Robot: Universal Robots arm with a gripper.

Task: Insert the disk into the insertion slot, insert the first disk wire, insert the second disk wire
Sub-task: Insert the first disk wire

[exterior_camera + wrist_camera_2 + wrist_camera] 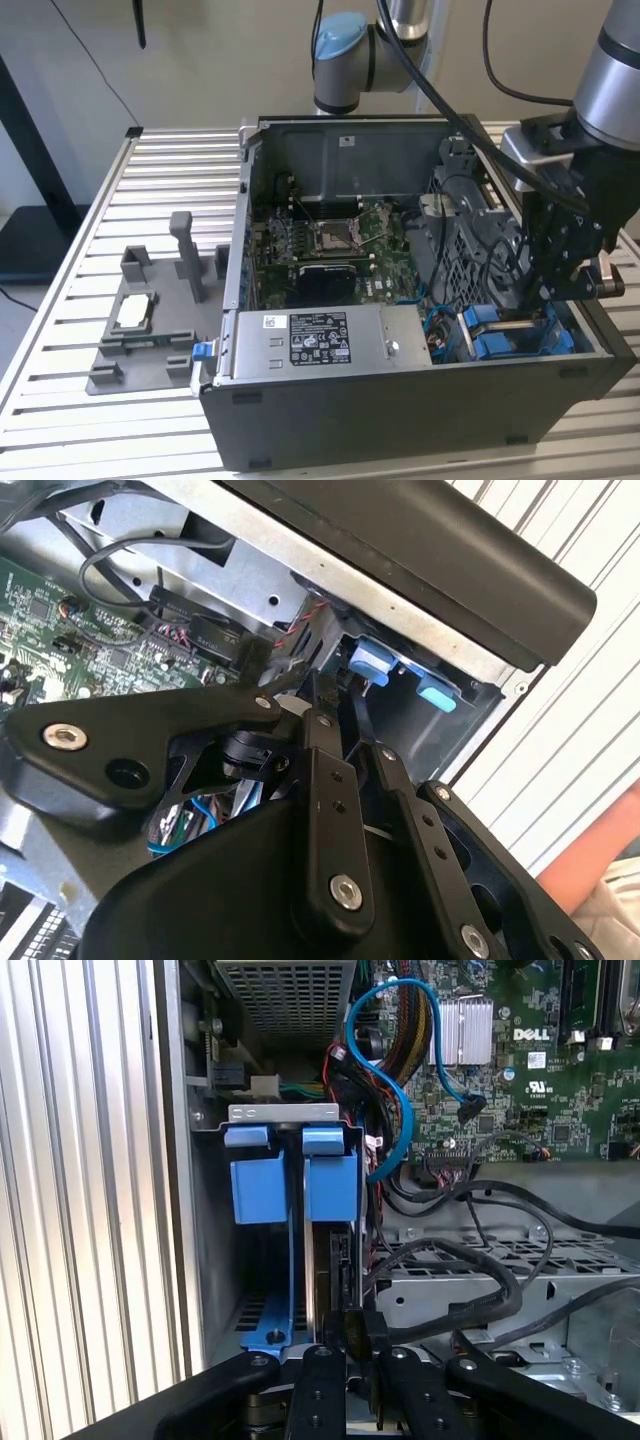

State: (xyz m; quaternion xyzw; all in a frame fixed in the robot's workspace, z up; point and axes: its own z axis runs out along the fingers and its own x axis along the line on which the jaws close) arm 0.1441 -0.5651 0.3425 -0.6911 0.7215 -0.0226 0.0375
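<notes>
The disk (336,1260) stands on edge inside the insertion slot (330,1185), the blue-framed bay in the case's front corner, at the exterior view's right (510,340). My gripper (355,1348) hangs right at the disk's exposed end, shut on the black connector of a disk wire (358,1328). That wire's black cable (470,1260) loops away over the perforated grey cage. In the exterior view the gripper (545,298) reaches down into the case just above the blue frames. In the second wrist view its fingers (325,730) point at the blue tabs (370,660).
A second blue carrier (260,1175) stands beside the filled one. A blue cable (400,1060) and black cable bundles crowd the space toward the motherboard (330,240). The silver power-supply box (330,340) fills the case's near side. A grey fixture (150,310) stands on the slatted table.
</notes>
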